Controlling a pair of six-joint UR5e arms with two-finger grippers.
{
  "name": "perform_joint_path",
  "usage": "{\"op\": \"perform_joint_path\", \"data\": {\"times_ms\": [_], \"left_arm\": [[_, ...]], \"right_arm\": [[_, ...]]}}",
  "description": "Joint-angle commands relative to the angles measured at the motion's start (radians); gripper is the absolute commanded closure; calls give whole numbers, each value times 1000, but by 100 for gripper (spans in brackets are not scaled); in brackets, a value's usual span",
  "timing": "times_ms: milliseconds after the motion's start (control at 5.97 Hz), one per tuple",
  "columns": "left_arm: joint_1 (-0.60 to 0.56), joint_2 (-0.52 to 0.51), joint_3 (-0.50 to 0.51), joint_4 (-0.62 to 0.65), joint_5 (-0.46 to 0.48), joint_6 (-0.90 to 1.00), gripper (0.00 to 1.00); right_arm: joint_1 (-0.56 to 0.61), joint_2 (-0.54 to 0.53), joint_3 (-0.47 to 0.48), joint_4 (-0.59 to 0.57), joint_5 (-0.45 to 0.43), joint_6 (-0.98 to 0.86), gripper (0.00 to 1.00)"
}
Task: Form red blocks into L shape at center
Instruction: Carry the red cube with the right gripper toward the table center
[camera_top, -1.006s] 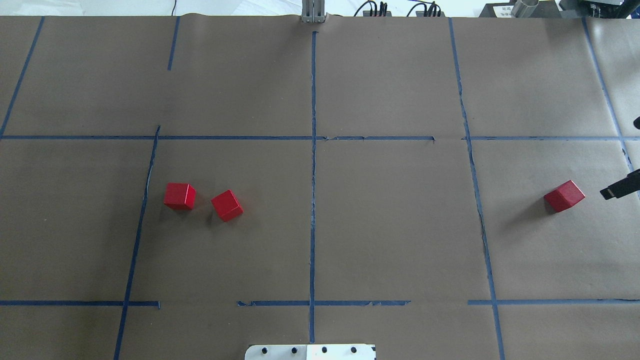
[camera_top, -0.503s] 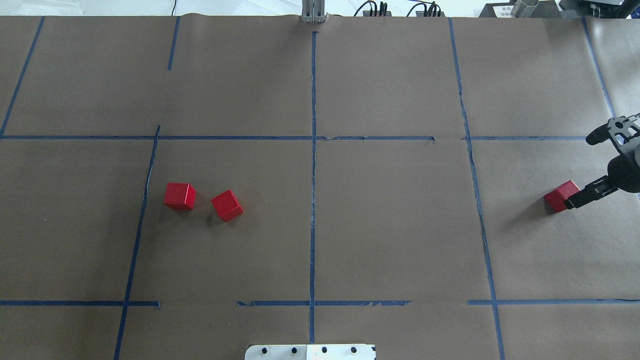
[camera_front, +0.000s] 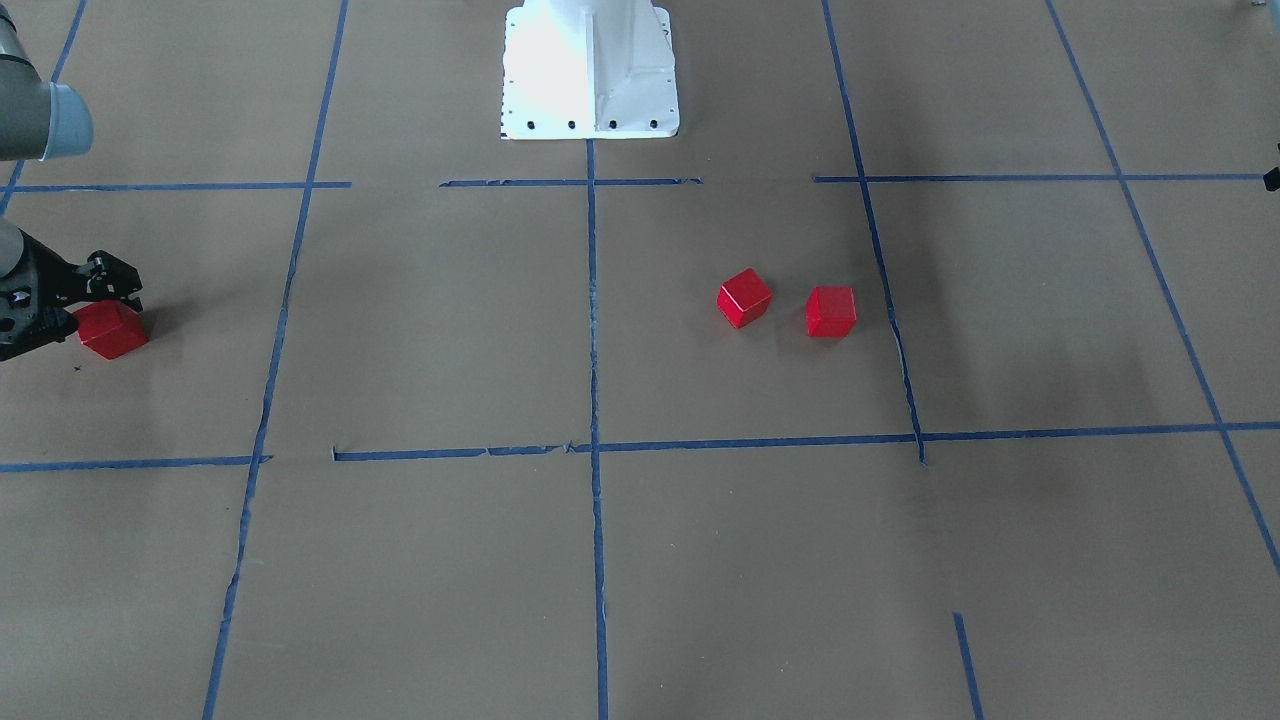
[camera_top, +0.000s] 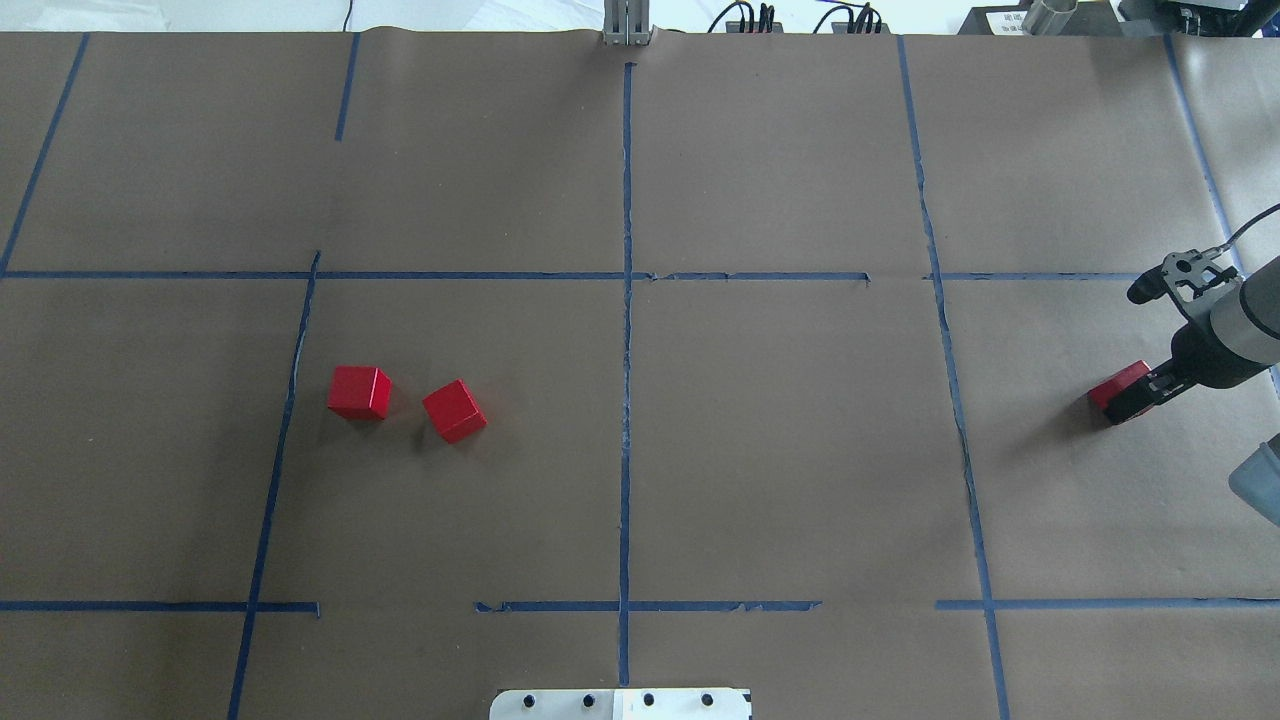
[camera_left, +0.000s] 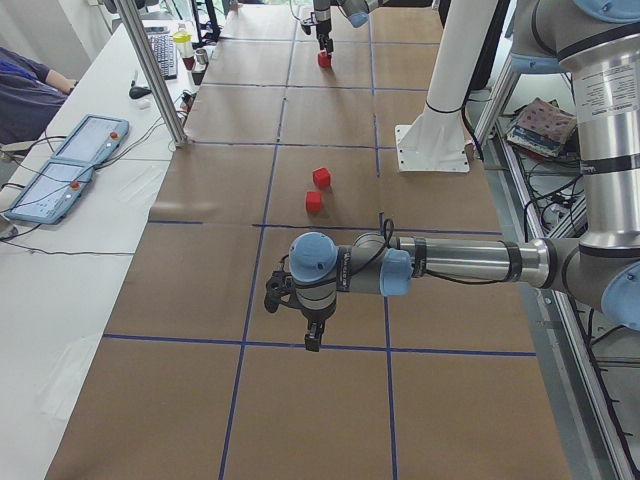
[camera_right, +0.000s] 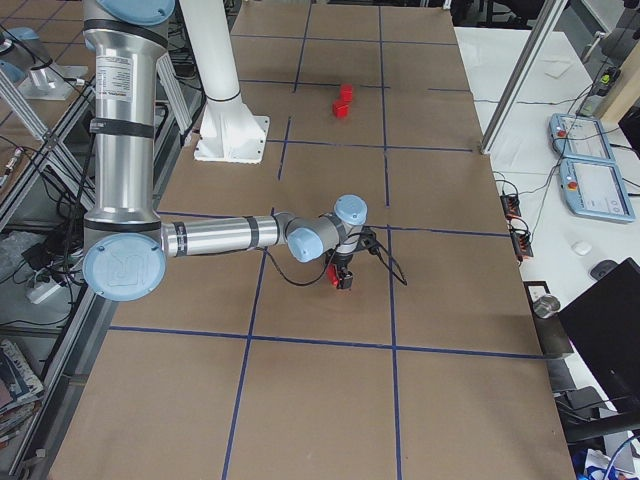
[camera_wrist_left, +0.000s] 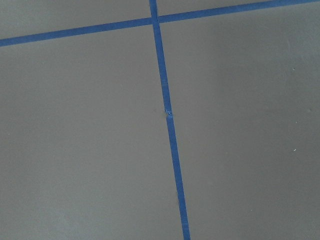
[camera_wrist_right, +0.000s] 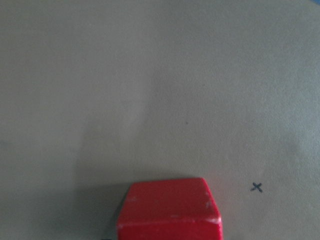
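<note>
Sliding in from the center's right, the right gripper (camera_top: 1127, 397) is now reaching over the lone red block (camera_top: 1110, 386), where half a second ago it was still higher up, off to the block's side. Its jaws are standing apart, one on each side of that block, which is lying outside the center (camera_top: 780, 440), beyond its right border. A second red block (camera_top: 358, 391) and a third red block (camera_top: 454, 410) are sitting near each other, not touching, in the center's left half. Beyond the center's left edge the left gripper (camera_left: 312, 338) is hanging over the paper; I cannot tell how its jaws are standing.

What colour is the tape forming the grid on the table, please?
The tape is blue, clearest in the overhead exterior view.
</note>
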Motion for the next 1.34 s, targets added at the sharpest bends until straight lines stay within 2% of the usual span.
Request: {"op": "perform_joint_path", "data": {"times_ms": [0,168,335,503,670,838,1006,1173], "left_arm": [[0,0,2,0,0,0,0],[0,0,2,0,0,0,0],[0,0,2,0,0,0,0],[0,0,4,0,0,0,0],[0,0,2,0,0,0,0],[0,0,5,0,0,0,0],[0,0,5,0,0,0,0],[0,0,7,0,0,0,0]], "right_arm": [[-10,-3,-8,-2,-7,-3,44],[-10,-4,5,-2,-6,-3,71],[-8,-9,45,-10,-6,0,93],[-8,-8,80,-14,-4,8,100],[-10,0,122,-16,-3,35,100],[-28,26,155,-18,-3,178,99],[-71,98,156,-18,-3,374,100],[-161,203,156,-39,-6,637,100]]}}
